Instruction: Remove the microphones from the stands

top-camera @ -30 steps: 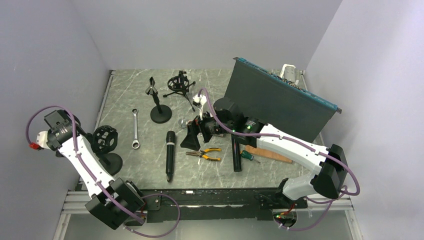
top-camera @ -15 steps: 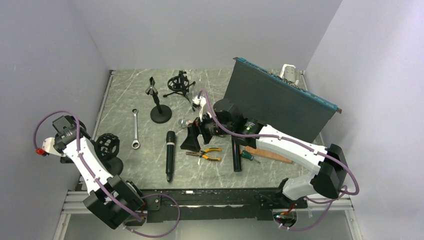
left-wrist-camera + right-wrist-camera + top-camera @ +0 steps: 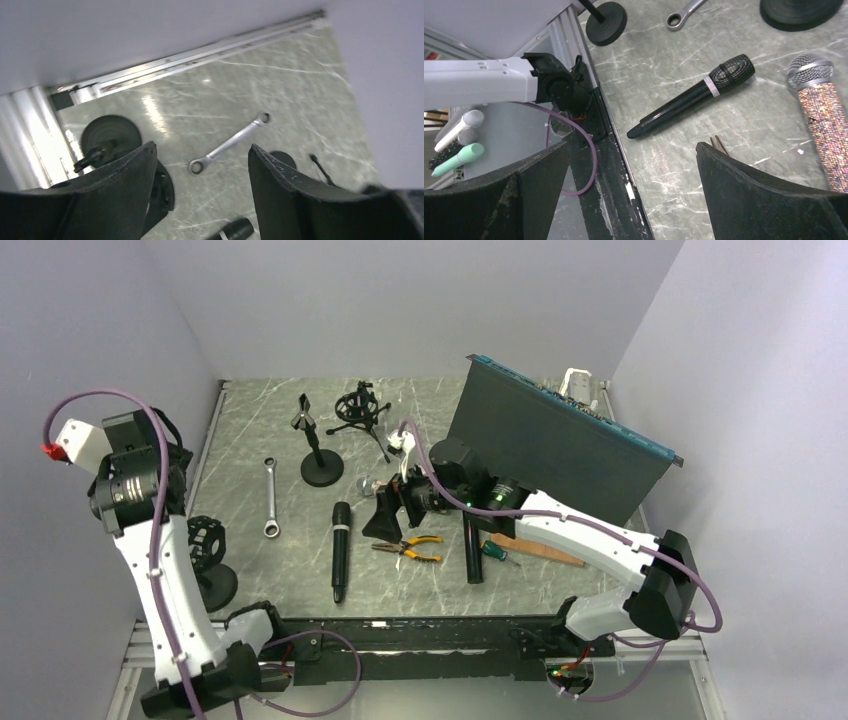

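Observation:
A black microphone [image 3: 340, 550] lies flat on the marble table, apart from every stand; its head also shows in the left wrist view [image 3: 232, 231]. The stand [image 3: 210, 565] with a round base and an empty cage mount is at the front left. My left gripper [image 3: 202, 147] hangs high above that corner, open, with nothing between its fingers. Mid-table, my right gripper [image 3: 383, 512] is well above the table and wide open, empty, to the right of the black microphone [image 3: 694, 95]. A glittery microphone [image 3: 824, 110] lies beside it.
A clip stand [image 3: 318, 455] and a tripod shock mount [image 3: 360, 408] stand at the back. A wrench [image 3: 270, 498], pliers [image 3: 410, 547], a black tube [image 3: 472, 555] and a screwdriver [image 3: 497, 551] lie around. A dark panel [image 3: 550, 445] leans at the right.
My left arm has risen and drawn back from the front-left stand, and its jaws have opened. The stand has shifted slightly toward the front. The right arm has stayed put.

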### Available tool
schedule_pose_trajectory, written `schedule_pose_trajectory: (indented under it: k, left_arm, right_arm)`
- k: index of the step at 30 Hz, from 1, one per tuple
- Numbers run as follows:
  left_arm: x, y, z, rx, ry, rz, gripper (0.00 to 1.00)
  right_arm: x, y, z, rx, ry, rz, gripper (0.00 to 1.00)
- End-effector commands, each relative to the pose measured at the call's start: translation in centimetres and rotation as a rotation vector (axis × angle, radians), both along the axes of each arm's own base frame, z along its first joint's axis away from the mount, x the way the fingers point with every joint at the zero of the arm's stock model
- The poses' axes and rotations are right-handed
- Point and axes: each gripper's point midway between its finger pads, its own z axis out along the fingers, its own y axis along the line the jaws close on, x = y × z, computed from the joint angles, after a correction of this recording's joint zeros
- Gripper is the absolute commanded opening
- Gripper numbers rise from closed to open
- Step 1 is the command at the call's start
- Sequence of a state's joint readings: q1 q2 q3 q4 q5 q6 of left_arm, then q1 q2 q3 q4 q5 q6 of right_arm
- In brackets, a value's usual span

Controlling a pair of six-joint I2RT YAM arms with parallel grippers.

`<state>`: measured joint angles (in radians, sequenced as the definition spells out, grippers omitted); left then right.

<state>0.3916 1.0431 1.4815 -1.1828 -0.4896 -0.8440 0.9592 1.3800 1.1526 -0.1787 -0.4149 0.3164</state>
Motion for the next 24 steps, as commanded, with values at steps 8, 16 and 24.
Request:
schedule_pose_trajectory:
  k: [8, 16, 24]
  left_arm:
    - [3.8, -17.9, 11.2, 0.169, -0.634, -1.126, 0.96]
    - [-2.0, -26.0, 16.7, 0.234, -0.941, -1.618, 0.98]
    - [-5.3, -28.6, 20.8, 0.255, -1.062, -1.800, 0.98]
  right_arm:
    - [6.0, -8.8, 5.7, -0.051, -0.205, -0.559, 1.00]
    - [5.7, -19.7, 12.1, -0.076, -0.289, -0.915, 1.00]
    - [3.2, -28.7, 19.3, 0.065, -0.363, -1.137, 1.00]
